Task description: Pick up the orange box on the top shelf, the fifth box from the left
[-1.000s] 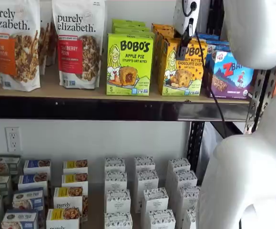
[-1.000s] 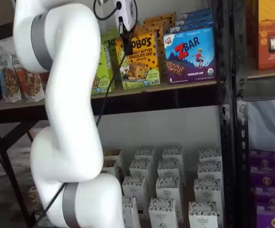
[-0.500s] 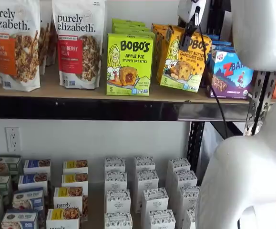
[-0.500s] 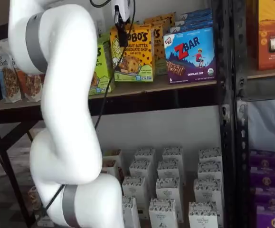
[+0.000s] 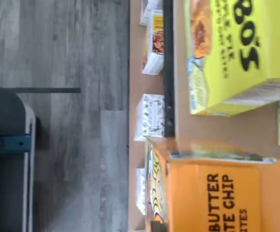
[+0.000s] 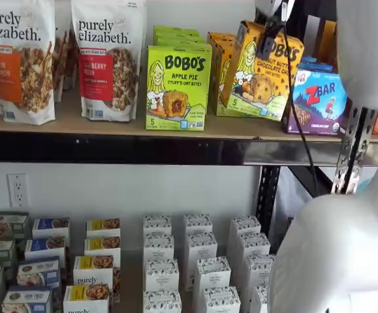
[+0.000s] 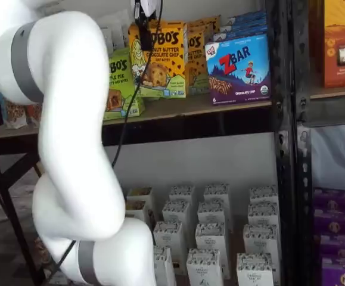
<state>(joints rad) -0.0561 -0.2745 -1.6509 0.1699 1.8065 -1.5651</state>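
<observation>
The black-fingered claw (image 6: 269, 39) pinches the glossy yellow-orange cardboard Bobo's "Peanut Butter Chocolate Chip" box (image 6: 262, 70), tilted above the tan wood-coloured top shelf (image 6: 110, 124)

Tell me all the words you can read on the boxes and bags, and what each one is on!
"purely elizabeth." – two white granola bags on the tan wooden top shelf.
"BOBO'S APPLE PIE STUFF'D OAT BITES", "5" – lime-green carton.
"BOBO'S PEANUT BUTTER CHOCOLATE CHIP" – yellow-orange carton, lifted and tilted.
"ZBAR", "CHOCOLATE CHIP" – blue-purple box.
"BUTTER", "CHIP" – same orange carton in the wrist view.
Small white cartons below: too small to read.
</observation>
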